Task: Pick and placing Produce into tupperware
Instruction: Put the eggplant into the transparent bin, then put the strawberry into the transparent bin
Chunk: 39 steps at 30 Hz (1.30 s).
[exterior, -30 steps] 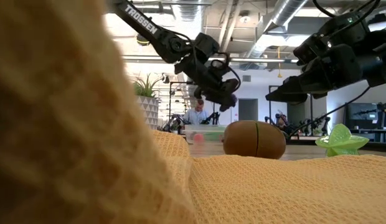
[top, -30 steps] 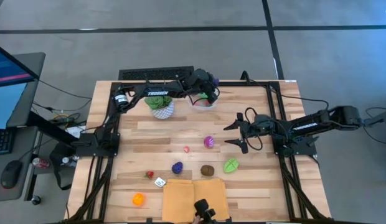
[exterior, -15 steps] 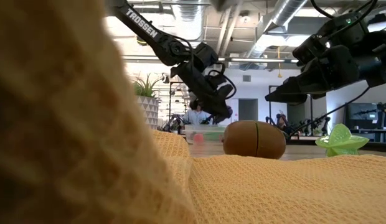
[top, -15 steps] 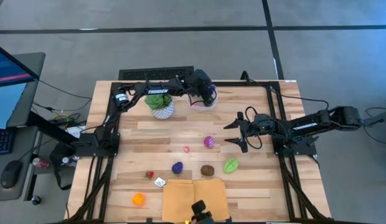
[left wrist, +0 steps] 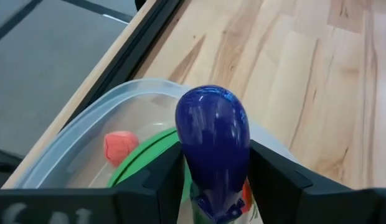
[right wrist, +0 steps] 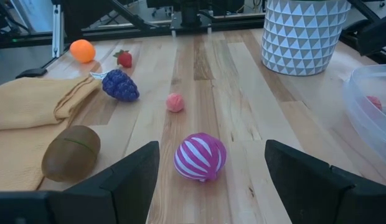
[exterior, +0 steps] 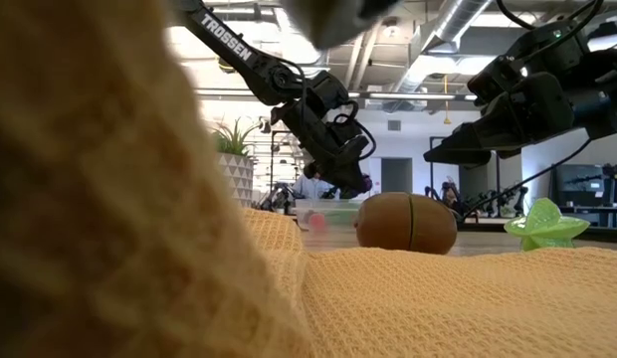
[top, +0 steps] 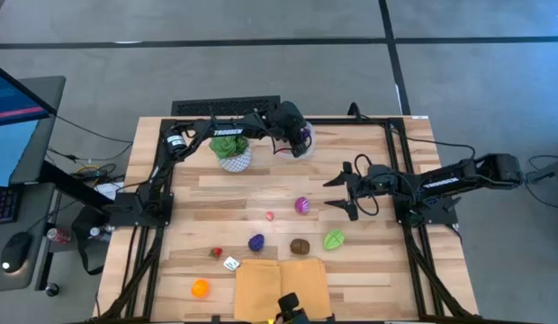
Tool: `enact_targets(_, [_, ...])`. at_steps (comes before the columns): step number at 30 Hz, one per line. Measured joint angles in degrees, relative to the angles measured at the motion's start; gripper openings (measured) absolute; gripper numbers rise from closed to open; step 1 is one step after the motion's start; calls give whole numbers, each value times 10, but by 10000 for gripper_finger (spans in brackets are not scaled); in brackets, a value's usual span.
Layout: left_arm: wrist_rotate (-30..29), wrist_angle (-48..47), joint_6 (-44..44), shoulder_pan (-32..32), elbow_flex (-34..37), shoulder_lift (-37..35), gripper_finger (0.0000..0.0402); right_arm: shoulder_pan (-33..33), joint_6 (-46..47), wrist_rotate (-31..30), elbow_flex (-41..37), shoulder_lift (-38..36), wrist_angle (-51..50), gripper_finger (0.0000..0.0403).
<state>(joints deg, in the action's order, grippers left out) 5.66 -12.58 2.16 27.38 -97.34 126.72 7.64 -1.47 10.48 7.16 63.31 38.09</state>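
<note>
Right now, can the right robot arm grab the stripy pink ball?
Probably yes. The right gripper hangs open just to one side of the stripy pink ball, with only bare table between them. The left gripper is far off over the tupperware, so it isn't in the way.

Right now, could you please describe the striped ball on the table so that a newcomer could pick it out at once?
Start from the wooden table and go to its middle, just in front of the right gripper. The striped ball lies there between a small pink ball and that gripper. It alone has pink and white stripes.
</note>
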Motion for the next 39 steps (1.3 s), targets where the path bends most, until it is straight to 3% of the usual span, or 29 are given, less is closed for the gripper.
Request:
enact_targets(12, [1, 1, 27, 0, -5, 0, 169, 0, 0, 0, 0, 0, -2, 315])
enact_targets(17, [46, -22, 53, -4, -41, 0, 169, 0, 0, 0, 0, 0, -9, 315])
enact_targets(31, [123, -228, 198, -54, -161, -1, 169, 0, -1, 0, 0, 0, -21, 315])
enact_targets(39, [127, -362, 243, -86, -188, -2, 169, 0, 0, 0, 0, 0, -23, 315])
